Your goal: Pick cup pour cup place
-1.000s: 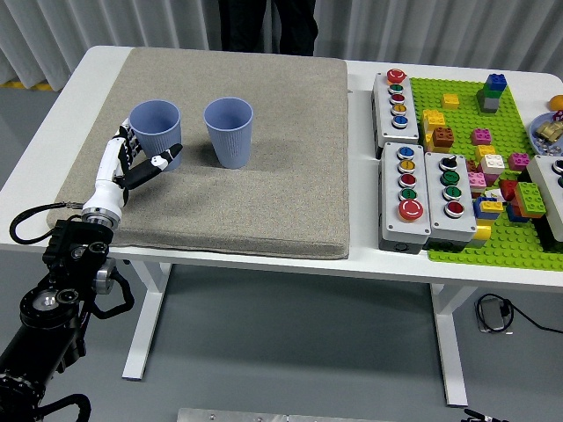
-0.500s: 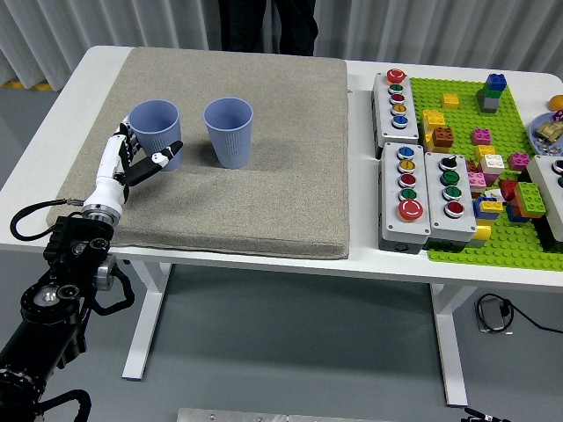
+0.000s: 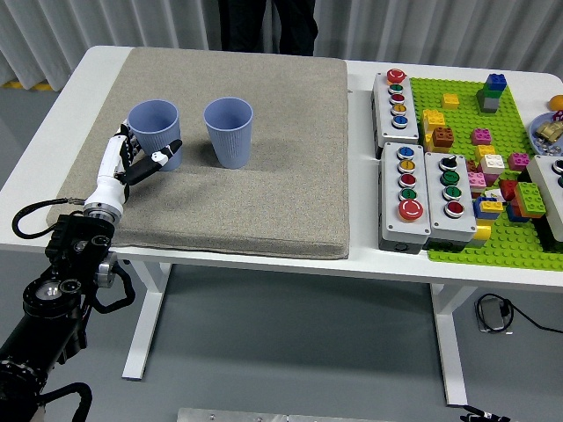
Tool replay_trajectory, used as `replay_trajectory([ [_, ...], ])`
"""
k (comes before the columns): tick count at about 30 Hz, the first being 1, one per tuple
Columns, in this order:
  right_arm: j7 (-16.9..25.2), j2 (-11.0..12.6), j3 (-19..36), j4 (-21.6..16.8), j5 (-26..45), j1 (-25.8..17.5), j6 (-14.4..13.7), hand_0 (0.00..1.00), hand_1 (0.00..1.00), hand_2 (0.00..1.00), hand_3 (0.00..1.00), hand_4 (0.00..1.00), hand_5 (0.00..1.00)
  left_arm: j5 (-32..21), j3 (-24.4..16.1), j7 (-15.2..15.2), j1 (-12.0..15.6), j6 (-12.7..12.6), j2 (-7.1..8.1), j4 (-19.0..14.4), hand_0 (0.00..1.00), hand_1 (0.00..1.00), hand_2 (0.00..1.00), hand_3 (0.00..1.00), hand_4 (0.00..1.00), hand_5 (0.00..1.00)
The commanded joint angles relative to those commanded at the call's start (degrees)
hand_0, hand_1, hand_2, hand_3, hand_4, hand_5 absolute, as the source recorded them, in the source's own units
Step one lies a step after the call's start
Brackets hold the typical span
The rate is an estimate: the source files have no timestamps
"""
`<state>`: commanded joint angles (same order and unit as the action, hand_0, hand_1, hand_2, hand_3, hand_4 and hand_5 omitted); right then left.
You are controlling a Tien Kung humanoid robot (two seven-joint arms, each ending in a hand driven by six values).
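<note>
The left hand, at the frame's left, has its fingers loosely curled around the base of the left cup, touching it though no firm grip shows. Two blue cups stand upright on the grey mat; the right cup is just beside the first
</note>
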<state>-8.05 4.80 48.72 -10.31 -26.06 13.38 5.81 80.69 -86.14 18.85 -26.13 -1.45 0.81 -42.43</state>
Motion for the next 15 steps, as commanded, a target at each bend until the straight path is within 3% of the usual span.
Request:
replay_trajectory([
  [15, 0.0, 0.0, 0.0, 0.0, -0.1, 0.3, 0.1, 0.662, 0.648, 0.665, 0.633, 0.489, 0.13, 0.1, 0.2, 0.0, -1.0, -0.1, 0.01, 1.1, 0.876, 0.901, 0.998, 0.998, 0.968, 0.361],
])
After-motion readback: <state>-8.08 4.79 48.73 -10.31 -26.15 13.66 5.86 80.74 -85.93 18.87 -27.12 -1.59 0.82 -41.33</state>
